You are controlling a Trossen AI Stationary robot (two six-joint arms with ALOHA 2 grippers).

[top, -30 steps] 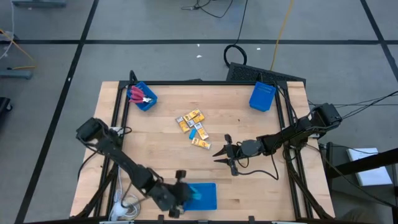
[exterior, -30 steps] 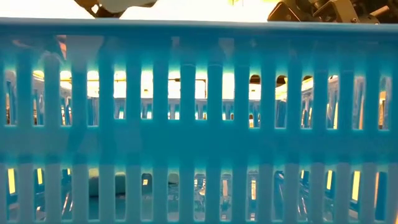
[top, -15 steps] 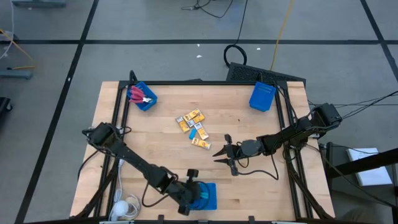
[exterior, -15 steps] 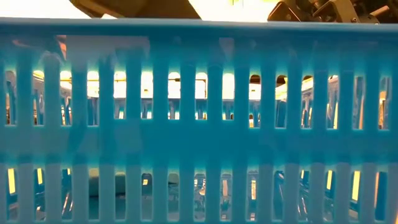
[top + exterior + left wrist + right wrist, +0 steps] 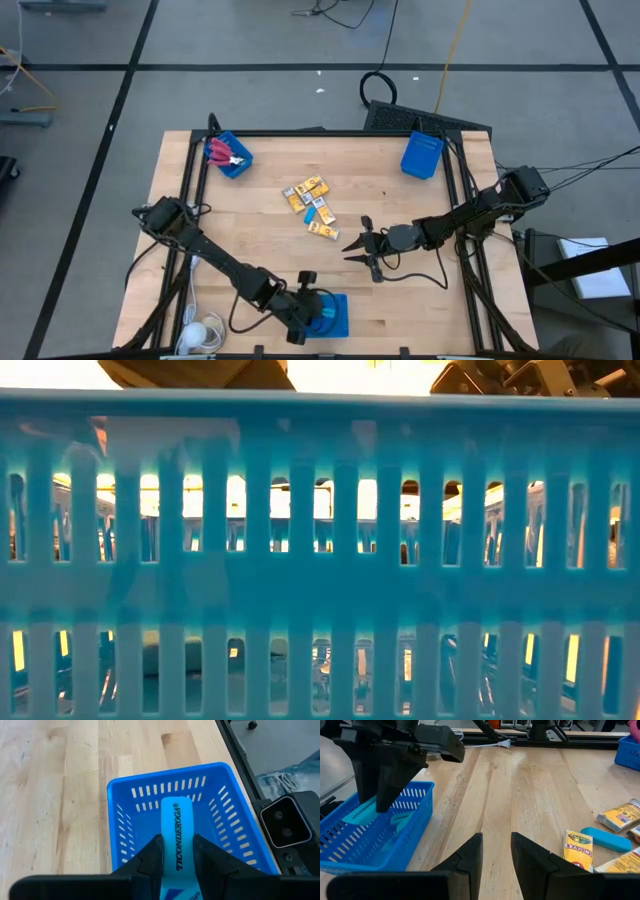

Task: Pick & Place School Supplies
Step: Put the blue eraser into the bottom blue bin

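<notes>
While the left gripper (image 5: 177, 865) pinches one light-blue oblong eraser (image 5: 176, 837) over the blue slatted plastic basket (image 5: 127, 795), the right gripper (image 5: 496, 851) waits slightly spread beside several yellow crayon packs (image 5: 307, 188).

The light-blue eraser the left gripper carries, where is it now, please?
The eraser sits between the left gripper's fingers, over the blue basket at the table's front edge.

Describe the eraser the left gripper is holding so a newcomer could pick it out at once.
Start at the blue basket at the table's near edge, the only bin with an arm over it. The left gripper hangs above its inside, shut on a light-blue eraser. Unlike the loose eraser lying beside the crayon packs mid-table, this one is held off the wood and shows TICONDEROGA lettering.
</notes>
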